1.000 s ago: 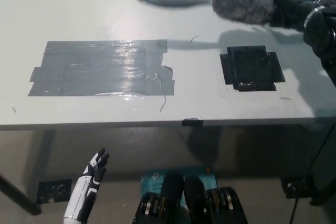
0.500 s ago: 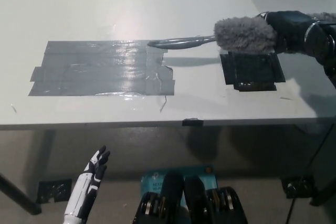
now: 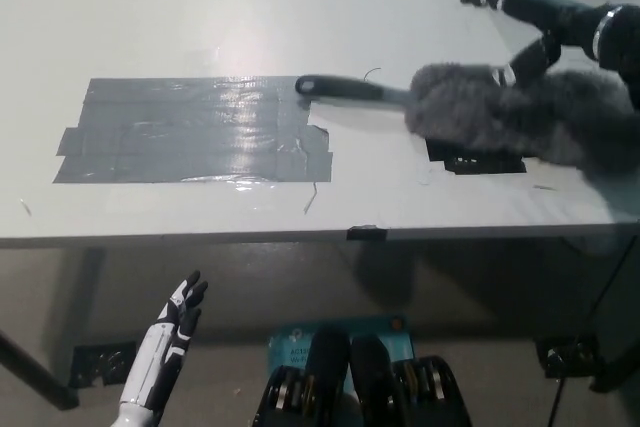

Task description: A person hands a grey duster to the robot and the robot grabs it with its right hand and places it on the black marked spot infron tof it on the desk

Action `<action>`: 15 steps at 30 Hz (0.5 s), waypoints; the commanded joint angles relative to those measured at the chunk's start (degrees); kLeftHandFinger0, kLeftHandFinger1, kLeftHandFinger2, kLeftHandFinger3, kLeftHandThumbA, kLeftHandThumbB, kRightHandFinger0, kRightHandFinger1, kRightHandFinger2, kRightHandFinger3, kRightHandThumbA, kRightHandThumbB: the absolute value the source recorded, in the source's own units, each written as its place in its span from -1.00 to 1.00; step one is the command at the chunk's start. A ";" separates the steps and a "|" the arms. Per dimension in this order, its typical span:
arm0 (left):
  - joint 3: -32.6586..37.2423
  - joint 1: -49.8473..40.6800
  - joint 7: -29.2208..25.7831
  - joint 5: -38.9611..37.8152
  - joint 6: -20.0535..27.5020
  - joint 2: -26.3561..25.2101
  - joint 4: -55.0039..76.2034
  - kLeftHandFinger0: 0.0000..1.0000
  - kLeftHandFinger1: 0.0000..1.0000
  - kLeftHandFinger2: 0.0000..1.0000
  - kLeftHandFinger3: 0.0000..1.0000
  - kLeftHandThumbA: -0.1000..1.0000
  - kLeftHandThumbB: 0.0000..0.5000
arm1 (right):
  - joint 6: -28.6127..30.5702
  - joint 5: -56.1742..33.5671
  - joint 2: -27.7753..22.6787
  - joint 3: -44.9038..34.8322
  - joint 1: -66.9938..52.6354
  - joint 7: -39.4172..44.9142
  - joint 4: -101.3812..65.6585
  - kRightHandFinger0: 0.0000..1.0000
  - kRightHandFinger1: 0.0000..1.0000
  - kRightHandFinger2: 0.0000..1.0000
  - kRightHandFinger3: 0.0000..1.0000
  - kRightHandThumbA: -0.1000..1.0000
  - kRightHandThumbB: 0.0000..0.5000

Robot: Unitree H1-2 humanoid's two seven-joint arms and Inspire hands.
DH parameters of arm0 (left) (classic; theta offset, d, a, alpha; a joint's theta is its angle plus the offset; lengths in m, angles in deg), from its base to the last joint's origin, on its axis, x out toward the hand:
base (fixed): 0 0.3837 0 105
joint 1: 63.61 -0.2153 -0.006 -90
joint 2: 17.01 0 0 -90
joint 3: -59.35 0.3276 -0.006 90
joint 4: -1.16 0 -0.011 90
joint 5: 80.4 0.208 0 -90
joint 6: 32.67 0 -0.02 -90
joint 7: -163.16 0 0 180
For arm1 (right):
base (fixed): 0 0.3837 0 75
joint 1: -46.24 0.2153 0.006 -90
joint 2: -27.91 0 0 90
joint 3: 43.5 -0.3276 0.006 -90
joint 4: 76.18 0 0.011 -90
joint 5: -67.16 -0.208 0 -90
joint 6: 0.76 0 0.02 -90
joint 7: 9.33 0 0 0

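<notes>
Grey duster [image 3: 520, 122] laid across black marked spot [image 3: 480, 161] at 3 o'clock on desk [image 3: 300, 7].

Right hand [image 3: 545, 22] spread, apparently releasing; handle aimed toward 9 o'clock, tip over grey tape patch [image 3: 190, 132]. Left hand [image 3: 180, 317] idle at 7 o'clock below desk edge, fingers spread.

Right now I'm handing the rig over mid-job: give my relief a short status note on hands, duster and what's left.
Right hand: open, fingers spread, above the far right of the desk, just behind the duster.
Left hand: open, resting low below the desk edge, holding nothing.
Grey duster: lying on the desk, fluffy head covering most of the black marked spot, handle pointing left, its tip over the silver tape patch.
Done: duster is on the mark and appears released.
Left: draw the right hand clear without dragging the duster; confirm it sits on the spot.
</notes>
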 commanded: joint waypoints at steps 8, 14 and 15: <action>0.29 0.57 0.26 0.87 0.71 -0.70 1.37 1.00 1.00 1.00 1.00 1.00 -0.40 | -4.49 -9.67 -2.98 -14.67 5.22 -2.29 -18.50 1.00 1.00 1.00 1.00 1.00 0.94; 0.39 0.92 0.41 0.82 0.36 -0.63 1.30 1.00 1.00 1.00 1.00 1.00 -0.38 | -11.09 -15.68 -2.95 -22.42 2.97 -1.45 -36.79 1.00 1.00 1.00 1.00 0.92 0.82; 0.28 1.27 0.55 0.36 0.63 -0.66 1.02 1.00 1.00 1.00 1.00 1.00 -0.37 | -12.20 -16.03 -3.04 -22.96 1.74 -1.31 -41.28 1.00 1.00 1.00 1.00 0.96 0.87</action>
